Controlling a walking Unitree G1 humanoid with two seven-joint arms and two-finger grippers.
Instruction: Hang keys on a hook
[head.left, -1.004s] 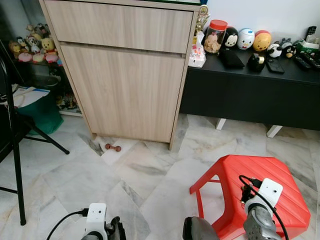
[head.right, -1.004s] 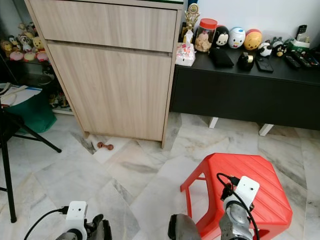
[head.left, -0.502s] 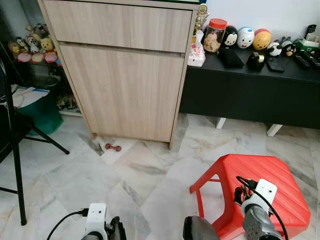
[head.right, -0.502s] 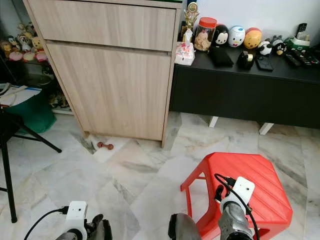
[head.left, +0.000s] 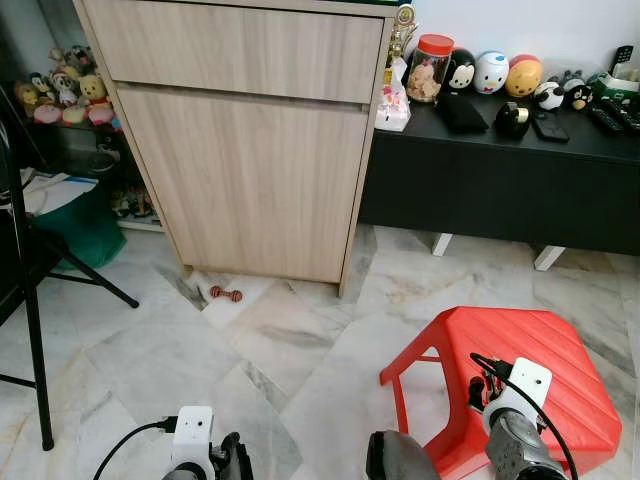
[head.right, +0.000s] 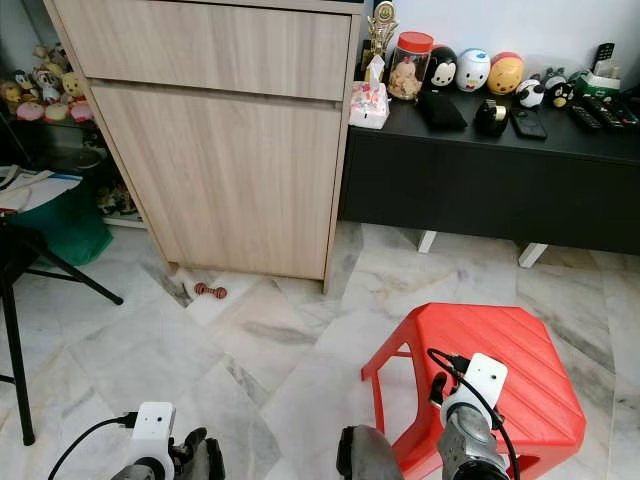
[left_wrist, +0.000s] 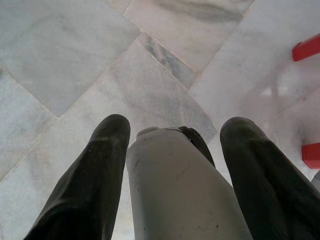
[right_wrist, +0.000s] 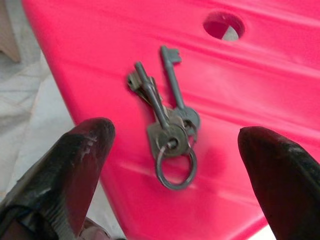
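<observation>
The keys (right_wrist: 167, 117) lie flat on the red stool (head.left: 560, 360), directly ahead of the right gripper (right_wrist: 180, 165), whose 2 fingers stand wide apart on either side of the bunch. Their shafts point away from the gripper, ring end nearest. The left gripper (left_wrist: 172, 165) hangs apart over the marble floor (head.left: 150, 350), farther off. No hook can be made out.

Silver arms, white wrist camera blocks, black cables, left gripper (left_wrist: 172, 150) black-fingered
</observation>
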